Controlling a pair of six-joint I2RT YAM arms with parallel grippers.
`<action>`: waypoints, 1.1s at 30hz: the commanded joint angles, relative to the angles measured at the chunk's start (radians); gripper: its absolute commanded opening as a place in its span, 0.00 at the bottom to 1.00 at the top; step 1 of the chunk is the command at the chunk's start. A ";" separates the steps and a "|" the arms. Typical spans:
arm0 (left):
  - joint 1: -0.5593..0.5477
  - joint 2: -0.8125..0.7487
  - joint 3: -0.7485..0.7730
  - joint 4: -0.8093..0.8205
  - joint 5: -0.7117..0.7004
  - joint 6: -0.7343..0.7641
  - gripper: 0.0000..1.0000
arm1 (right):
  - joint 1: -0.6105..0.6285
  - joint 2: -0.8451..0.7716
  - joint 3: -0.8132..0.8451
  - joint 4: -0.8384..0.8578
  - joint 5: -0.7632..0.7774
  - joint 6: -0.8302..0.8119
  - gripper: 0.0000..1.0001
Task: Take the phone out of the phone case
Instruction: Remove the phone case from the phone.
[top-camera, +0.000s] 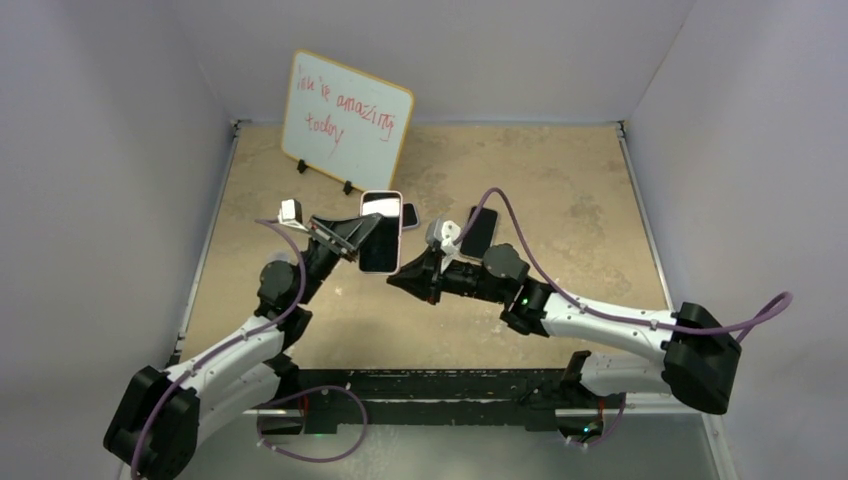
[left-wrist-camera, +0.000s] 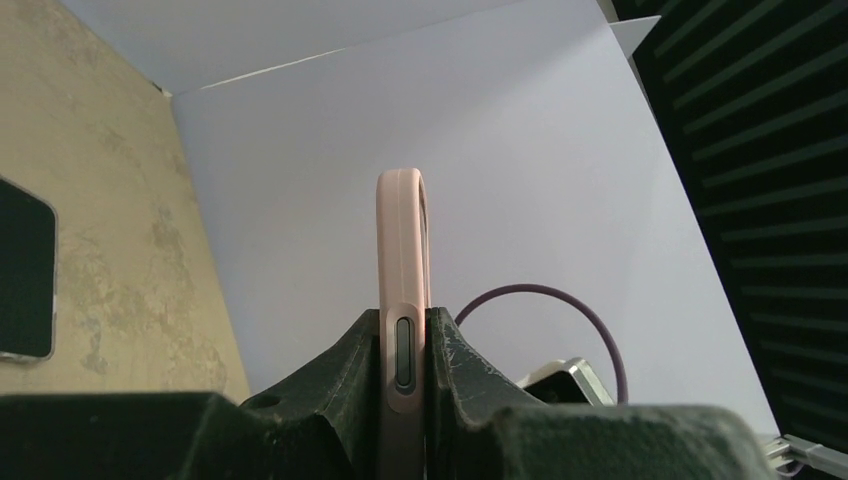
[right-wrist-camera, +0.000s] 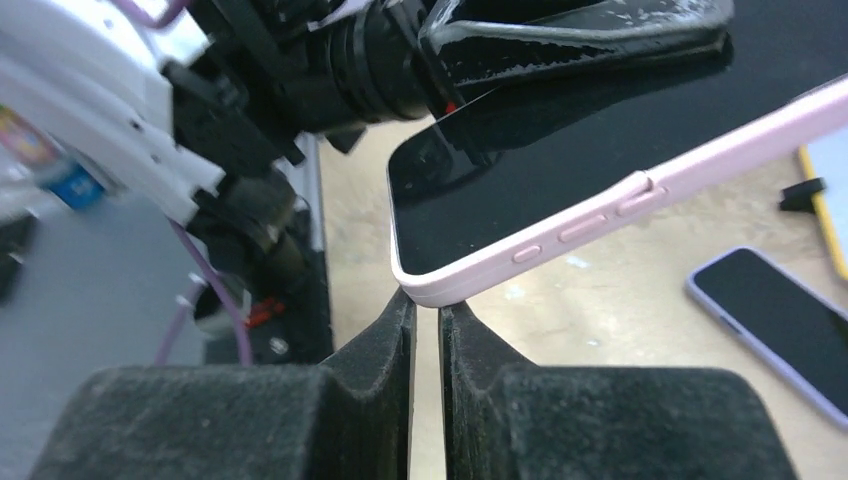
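The phone, dark screen showing, sits inside a pink phone case held in the air above the table's middle. My left gripper is shut on it, the fingers pressing both faces around a side button. The case's pink edge stands upright between them. My right gripper is just below the case's near corner. Its fingertips touch that corner, almost shut, a narrow slit between them and nothing in it. In the top view the right gripper points at the case's lower end.
A black phone lies on the tan table right of the held one, and another phone lies just behind it. A lilac-edged phone shows in the right wrist view. A small whiteboard stands at the back left. White walls enclose the table.
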 joint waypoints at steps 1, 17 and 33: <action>-0.019 0.013 0.057 -0.063 0.087 -0.009 0.00 | 0.016 0.003 0.113 -0.082 -0.065 -0.281 0.00; -0.017 0.044 0.100 0.027 0.122 0.127 0.00 | 0.013 -0.064 0.066 -0.096 -0.073 -0.002 0.39; -0.017 -0.004 0.168 -0.057 0.209 0.351 0.00 | -0.110 -0.072 0.076 -0.054 -0.175 0.247 0.40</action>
